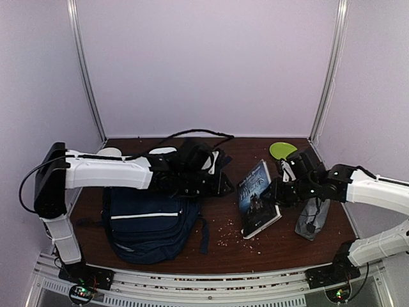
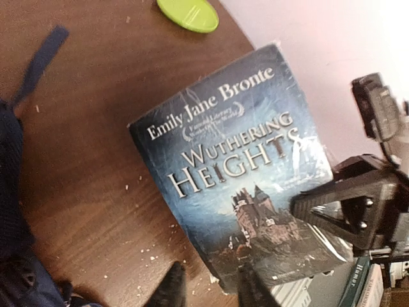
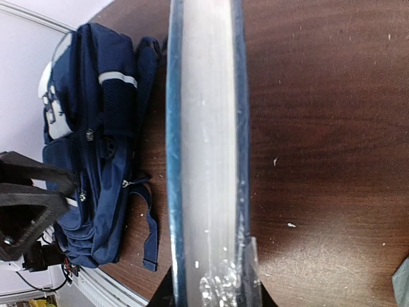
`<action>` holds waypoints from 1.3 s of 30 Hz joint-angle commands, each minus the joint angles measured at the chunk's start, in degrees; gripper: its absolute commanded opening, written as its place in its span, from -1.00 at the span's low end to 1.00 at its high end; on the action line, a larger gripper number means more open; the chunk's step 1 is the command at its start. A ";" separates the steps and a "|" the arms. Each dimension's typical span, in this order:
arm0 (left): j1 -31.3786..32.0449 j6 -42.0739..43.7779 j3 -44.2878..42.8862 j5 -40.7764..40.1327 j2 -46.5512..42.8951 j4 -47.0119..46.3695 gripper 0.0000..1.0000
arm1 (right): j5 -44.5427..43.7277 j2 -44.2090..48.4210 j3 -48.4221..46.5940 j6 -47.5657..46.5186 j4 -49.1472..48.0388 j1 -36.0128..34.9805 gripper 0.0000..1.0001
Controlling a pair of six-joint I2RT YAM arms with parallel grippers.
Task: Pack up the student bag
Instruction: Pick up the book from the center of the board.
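Note:
The student bag (image 1: 150, 224), a navy backpack with a white stripe, lies flat at the near left of the table; it also shows in the right wrist view (image 3: 96, 128). A paperback, Wuthering Heights (image 1: 259, 198), is held up in the air to its right. My right gripper (image 1: 276, 195) is shut on the book's right side; in its own view the book (image 3: 208, 128) runs edge-on between the jaws (image 3: 211, 297). My left gripper (image 2: 211, 288) stands open just off the book's near left corner (image 2: 236, 185), holding nothing, with one fingertip (image 2: 252, 288) over that corner.
A lime green disc (image 1: 282, 149) lies at the back right. A small grey zip pouch (image 1: 313, 217) lies under the right arm. Pale crumbs (image 1: 227, 233) dot the wood between bag and book. A dark cable (image 1: 192, 133) loops over my left arm.

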State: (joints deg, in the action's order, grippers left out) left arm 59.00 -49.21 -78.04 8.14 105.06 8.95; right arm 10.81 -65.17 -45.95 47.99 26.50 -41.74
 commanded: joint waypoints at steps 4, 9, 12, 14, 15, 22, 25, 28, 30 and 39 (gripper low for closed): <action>0.33 15.88 -2.17 -10.82 -17.52 6.50 0.68 | 2.88 16.62 -3.06 -15.71 -2.98 -0.63 -1.00; 0.32 31.37 -0.14 -9.23 -23.92 7.27 0.96 | 13.88 25.34 -1.56 -23.38 -3.85 -2.86 -1.00; 0.32 40.67 0.19 4.08 -26.67 4.62 0.96 | 19.65 28.01 0.32 -24.74 -8.15 -4.85 -1.00; 0.32 45.69 -0.97 14.37 -27.85 5.49 0.96 | 21.11 28.16 0.53 -26.52 -8.86 -6.63 -1.00; 0.32 47.62 -1.56 17.85 -28.21 6.61 0.96 | 21.61 27.93 0.26 -27.68 -8.66 -7.67 -1.00; 0.06 54.26 -5.50 27.99 -30.74 17.63 0.96 | 17.76 26.34 -2.65 -36.46 -4.47 -15.33 -1.00; 0.06 53.62 -6.79 27.67 -29.85 20.12 0.96 | 16.39 24.90 -3.14 -37.57 -5.30 -17.48 -1.00; 0.15 53.43 -7.99 28.14 -28.37 23.61 0.96 | 12.74 23.46 -5.09 -39.55 -4.02 -21.04 -1.00; 0.23 53.10 -8.10 29.20 -28.01 24.93 0.96 | 10.46 22.58 -6.24 -40.97 -3.24 -23.33 -1.00; 0.24 51.28 -5.78 30.28 -29.00 24.17 0.96 | 7.81 19.39 -11.11 -43.77 -1.65 -28.22 -1.00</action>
State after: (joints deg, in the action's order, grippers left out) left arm 58.98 2.66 -84.66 36.07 76.51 33.65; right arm 20.97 -45.93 -52.18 6.61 30.98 -68.58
